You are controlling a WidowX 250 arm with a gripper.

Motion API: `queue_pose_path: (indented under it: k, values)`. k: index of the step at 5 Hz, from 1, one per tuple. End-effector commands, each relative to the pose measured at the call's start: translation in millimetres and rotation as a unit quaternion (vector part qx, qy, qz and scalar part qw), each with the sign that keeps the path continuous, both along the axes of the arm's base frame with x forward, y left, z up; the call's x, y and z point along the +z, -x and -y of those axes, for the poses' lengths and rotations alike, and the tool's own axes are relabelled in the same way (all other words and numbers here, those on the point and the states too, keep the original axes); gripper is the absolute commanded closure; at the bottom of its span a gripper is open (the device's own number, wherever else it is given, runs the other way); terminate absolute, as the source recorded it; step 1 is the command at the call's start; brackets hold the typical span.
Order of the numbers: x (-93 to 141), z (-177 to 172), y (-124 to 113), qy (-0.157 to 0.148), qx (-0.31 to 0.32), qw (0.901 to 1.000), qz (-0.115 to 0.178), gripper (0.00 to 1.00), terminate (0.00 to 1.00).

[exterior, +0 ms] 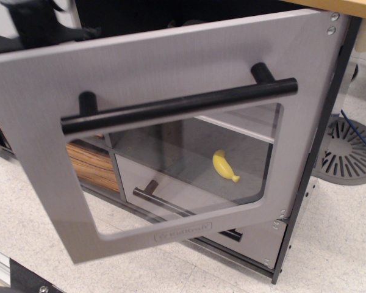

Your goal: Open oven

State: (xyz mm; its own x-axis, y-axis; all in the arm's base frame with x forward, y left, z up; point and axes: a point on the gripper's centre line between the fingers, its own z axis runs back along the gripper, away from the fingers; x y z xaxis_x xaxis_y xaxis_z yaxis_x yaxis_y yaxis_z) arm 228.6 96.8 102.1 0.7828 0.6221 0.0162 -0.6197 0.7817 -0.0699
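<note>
Observation.image, listed left to right as I read it from my station: dark blurred gripper at top left, behind the door's upper edge — finger state I cannot tell. Wood-grain drawer seen through the window. Oven centre frame, grey door swung partly open on its right-side hinges, black bar handle tilted. Yellow banana inside. Grey drawer below — closed.
</note>
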Motion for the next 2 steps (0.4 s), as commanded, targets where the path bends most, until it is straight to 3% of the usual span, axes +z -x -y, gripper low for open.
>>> queue_pose_path:
  k: [1,2]
  values:
    - [-5.1,42.7,-35.7,0.077,0.11,0.9908,-0.007,0.0,0.0]
    - [4.2,69.5,-57.9,0.043,0.119,0.9917,0.026,0.0,1.0]
